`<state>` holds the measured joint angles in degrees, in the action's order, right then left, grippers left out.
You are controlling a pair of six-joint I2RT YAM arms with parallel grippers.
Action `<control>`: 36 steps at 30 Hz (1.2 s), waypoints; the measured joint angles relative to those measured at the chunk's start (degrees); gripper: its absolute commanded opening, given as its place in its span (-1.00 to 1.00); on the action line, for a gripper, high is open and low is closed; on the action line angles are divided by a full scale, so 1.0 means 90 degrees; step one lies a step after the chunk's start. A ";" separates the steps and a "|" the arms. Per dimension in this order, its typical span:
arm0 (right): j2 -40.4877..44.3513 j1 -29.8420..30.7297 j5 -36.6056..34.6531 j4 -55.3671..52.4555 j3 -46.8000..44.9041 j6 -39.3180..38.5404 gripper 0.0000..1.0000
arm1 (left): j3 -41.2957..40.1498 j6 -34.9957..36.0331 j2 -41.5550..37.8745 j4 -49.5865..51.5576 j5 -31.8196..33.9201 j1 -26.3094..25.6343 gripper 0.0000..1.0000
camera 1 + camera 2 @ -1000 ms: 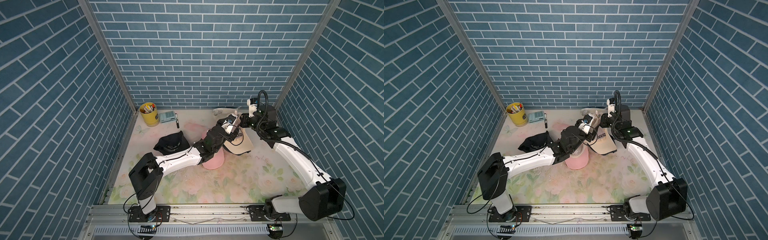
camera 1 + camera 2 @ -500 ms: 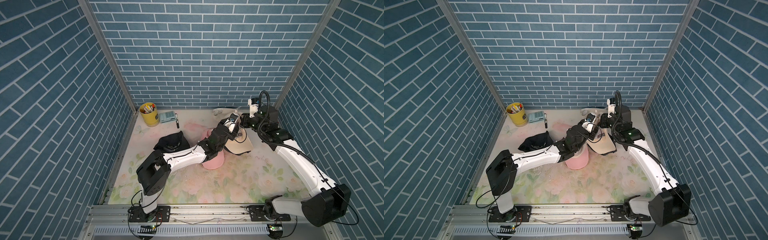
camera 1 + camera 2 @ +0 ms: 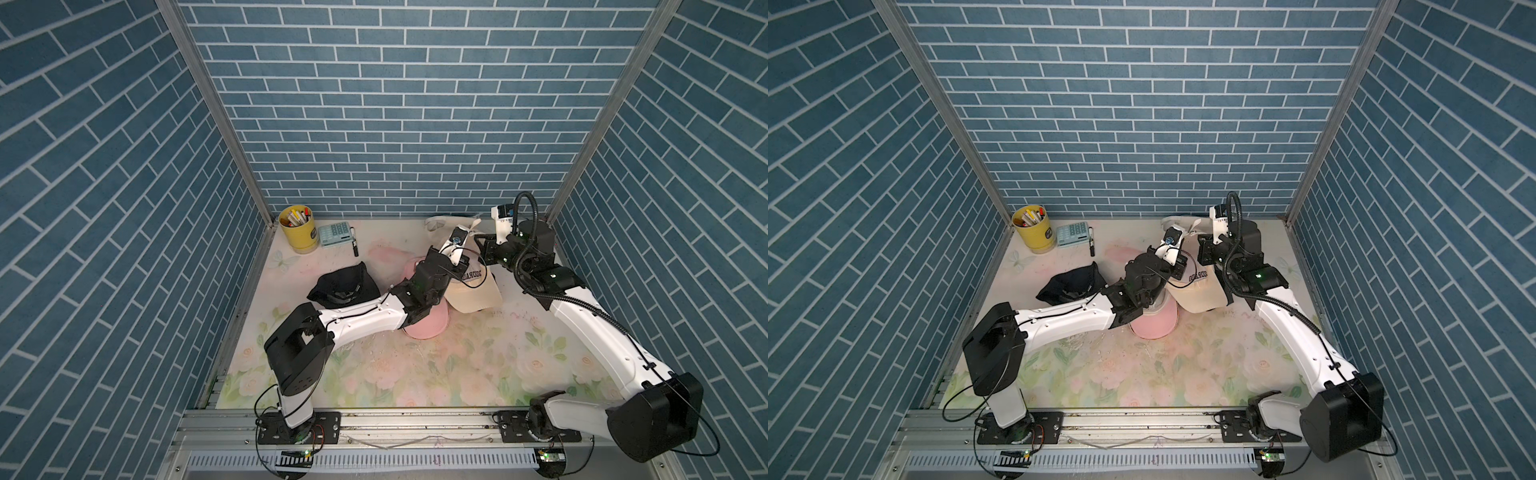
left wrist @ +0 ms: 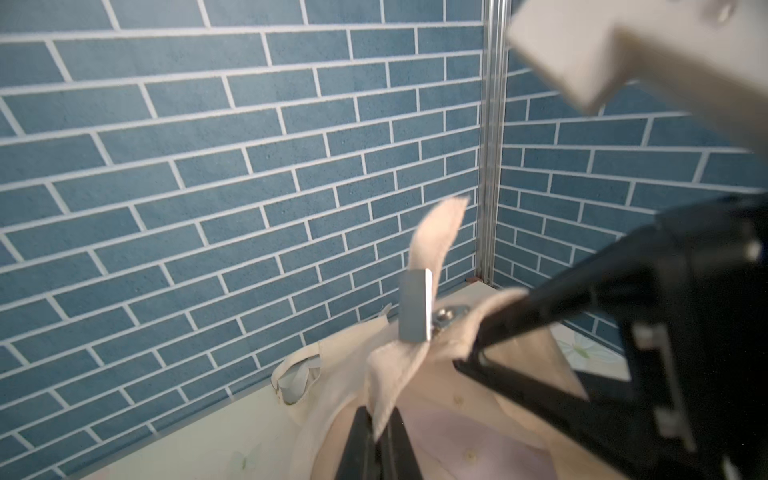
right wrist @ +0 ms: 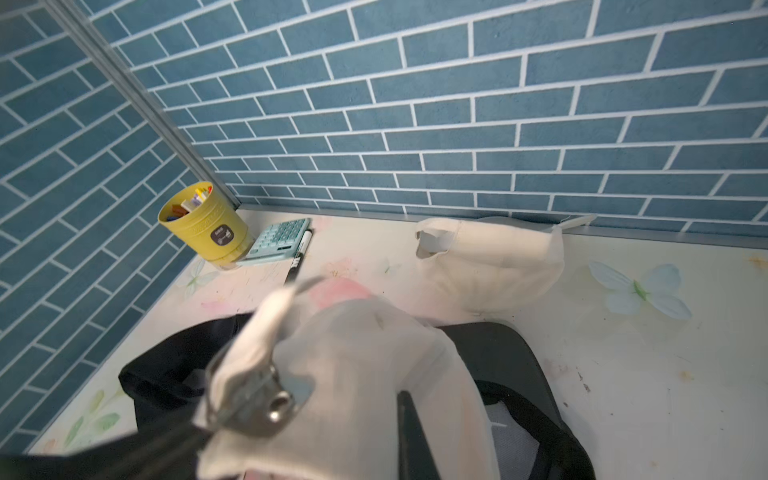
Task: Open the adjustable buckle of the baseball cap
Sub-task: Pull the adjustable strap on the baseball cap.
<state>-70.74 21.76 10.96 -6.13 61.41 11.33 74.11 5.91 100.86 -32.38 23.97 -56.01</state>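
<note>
Beige baseball cap (image 3: 473, 286) is up off the table near the back wall, right of middle, partly over a pink cap (image 3: 428, 324). Left gripper (image 4: 380, 419) is pinched tight on its strap (image 4: 436, 232), and the right gripper (image 4: 467, 353) is starting to open just beside the metal buckle (image 4: 415, 305). Yellow cup (image 3: 297, 237) in the back-left corner is stuffed with pens (image 3: 296, 217).

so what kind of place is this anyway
Probably a robot test cell: blue brick-pattern panels box in a floral tabletop, and two robot arms mounted on an aluminium rail at its front reach to a beige cap.
</note>
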 measured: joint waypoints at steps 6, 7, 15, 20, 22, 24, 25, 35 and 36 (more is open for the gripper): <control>0.0063 0.0012 0.0340 0.0563 -0.0403 -0.0721 -0.69 | -0.0092 -0.0056 -0.0454 0.0053 -0.0294 0.0000 -1.00; 0.0063 0.0015 0.0396 0.0661 -0.0403 -0.0777 -0.67 | -0.0092 -0.0066 -0.0471 0.0056 -0.0316 0.0000 -1.00; 0.0063 0.0019 0.0780 0.1324 -0.0425 -0.0984 -0.63 | -0.0095 -0.0160 -0.0486 0.0238 -0.0457 0.0012 -1.00; 0.0063 0.0046 0.0942 0.1392 -0.0425 -0.1139 -0.58 | -0.0095 -0.0165 -0.0486 0.0289 -0.0491 0.0012 -1.00; 0.0063 0.0063 0.0947 0.1394 -0.0425 -0.1168 -0.57 | -0.0087 -0.0163 -0.0486 0.0342 -0.0505 0.0012 -1.00; 0.0063 0.0070 0.0923 0.1411 -0.0427 -0.1222 -0.53 | -0.0063 -0.0163 -0.0486 0.0401 -0.0512 0.0012 -1.00; 0.0063 0.0070 0.0903 0.1423 -0.0427 -0.1251 -0.52 | -0.0046 -0.0163 -0.0486 0.0432 -0.0520 0.0012 -1.00; 0.0066 0.0085 0.0651 0.1464 -0.0427 -0.1474 -0.58 | 0.0002 -0.0175 -0.0478 0.0600 -0.0576 0.0012 -1.00; 0.0066 0.0085 0.0648 0.1464 -0.0427 -0.1484 -0.62 | 0.0010 -0.0175 -0.0478 0.0602 -0.0578 0.0012 -1.00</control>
<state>-70.15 22.52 16.80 7.05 57.56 -2.02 74.19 4.34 96.55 -26.96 18.76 -55.90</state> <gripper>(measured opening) 0.213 0.068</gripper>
